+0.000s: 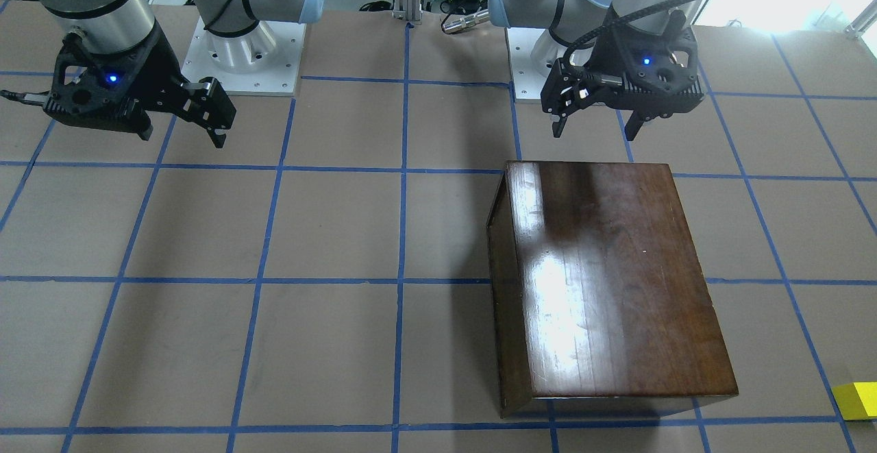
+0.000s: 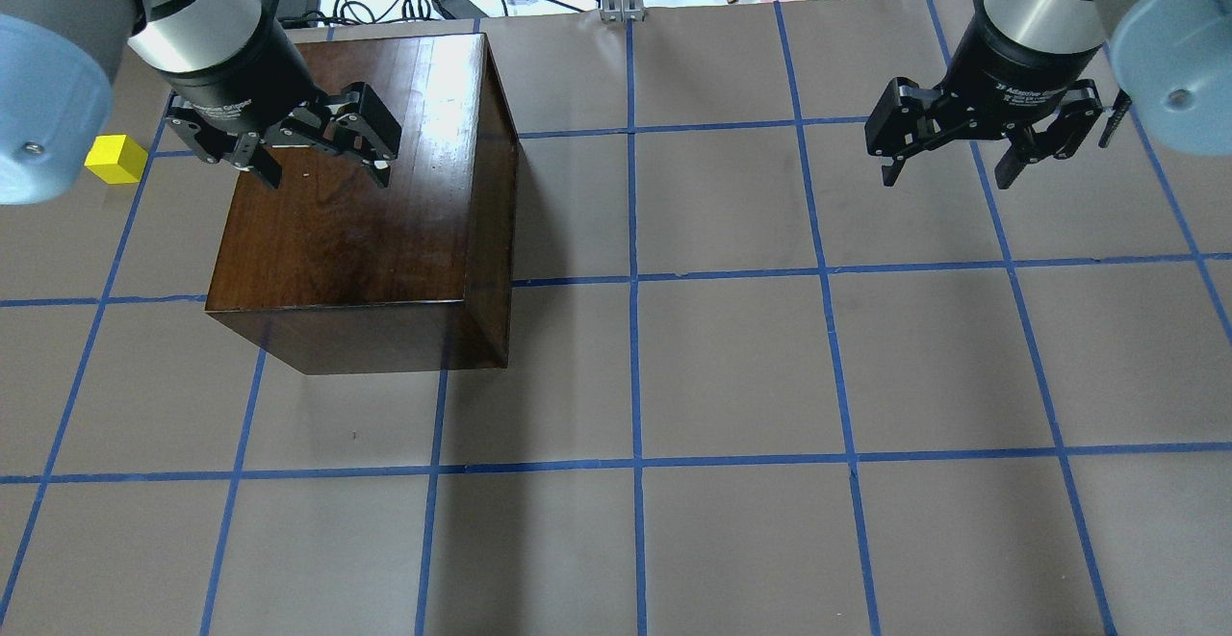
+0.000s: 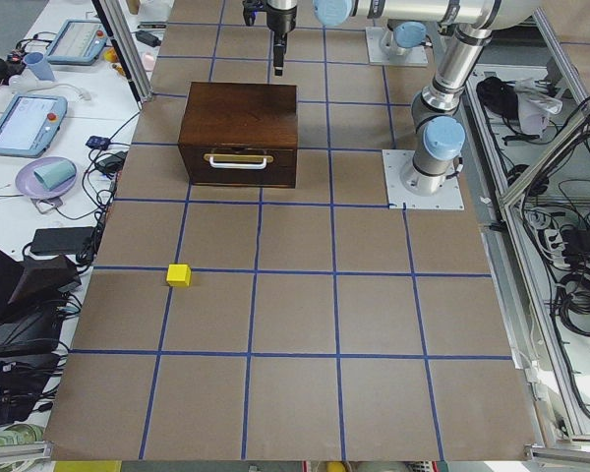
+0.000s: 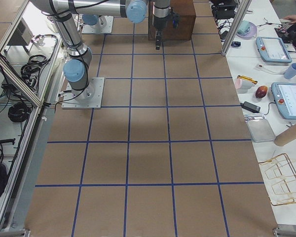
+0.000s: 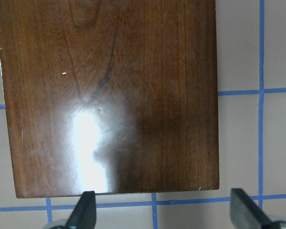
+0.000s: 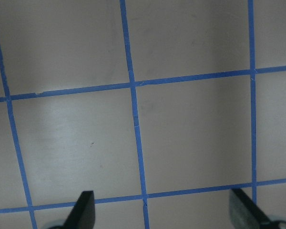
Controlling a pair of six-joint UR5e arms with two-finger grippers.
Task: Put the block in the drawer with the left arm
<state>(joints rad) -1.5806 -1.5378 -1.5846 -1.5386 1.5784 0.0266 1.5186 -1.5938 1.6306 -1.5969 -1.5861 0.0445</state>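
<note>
Black left gripper (image 2: pixel 327 174) hangs over glossy dark-brown wooden cabinet (image 2: pixel 356 241), fingers spread, empty; dark-fronted drawer (image 3: pixel 238 163) closed. Small yellow cube (image 2: pixel 115 158) sits apart from cabinet. Black right gripper (image 2: pixel 948 177) spread too.

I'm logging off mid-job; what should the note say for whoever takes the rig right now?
Left gripper: open, empty, above the cabinet top.
Right gripper: open, empty, over the table.
Block: on the table, apart from the cabinet, on its drawer side.
Drawer: shut.
Done: nothing yet.
Left: open the drawer, grasp the block with the left gripper, set it inside.
</note>
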